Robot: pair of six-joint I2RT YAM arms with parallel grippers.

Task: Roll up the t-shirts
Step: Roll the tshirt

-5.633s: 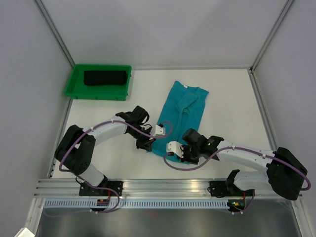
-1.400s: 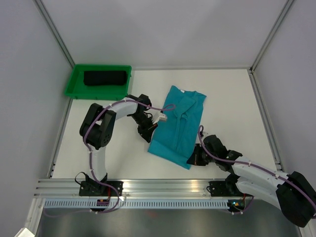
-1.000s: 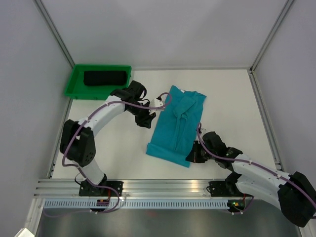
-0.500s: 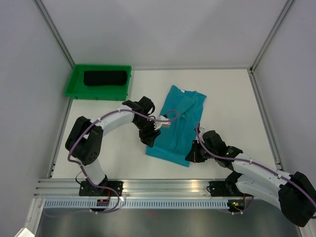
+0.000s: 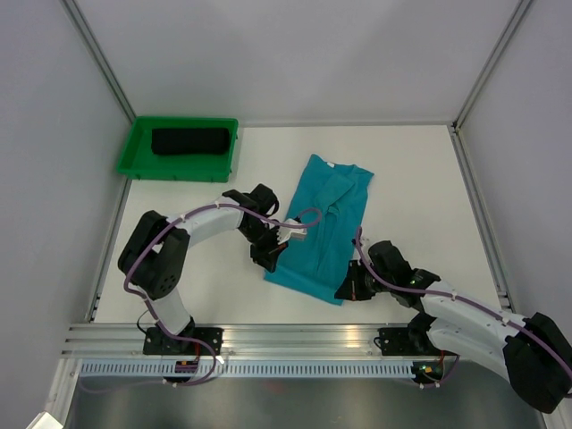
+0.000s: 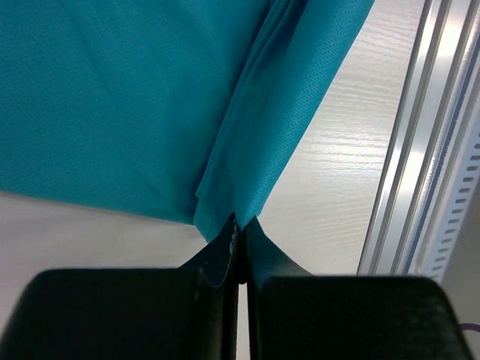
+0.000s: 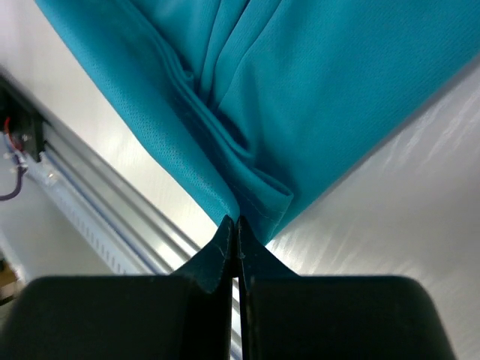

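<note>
Since the teal t-shirt (image 5: pixel 323 223) lies folded to a long strip mid-table, hem toward the near edge, w/ the left gripper (image 6: pixel 238 241) pinched on the hem's near-left corner and the right gripper (image 7: pixel 235 231) pinched on the near-right corner, the risk sits in those bites: both look thin, right at the corner tips, so cloth may slip out once the roll starts, or only some layers come along. Uneven arm travel would prob. skew the roll. The left arm's purple cable (image 5: pixel 307 216) loops over the shirt and could snag it. The black t-shirt (image 5: pixel 189 141) sits in the green tray (image 5: pixel 134 159), far left, well apart. The alu rail (image 5: pixel 304 338) runs near behind both grippers.
</note>
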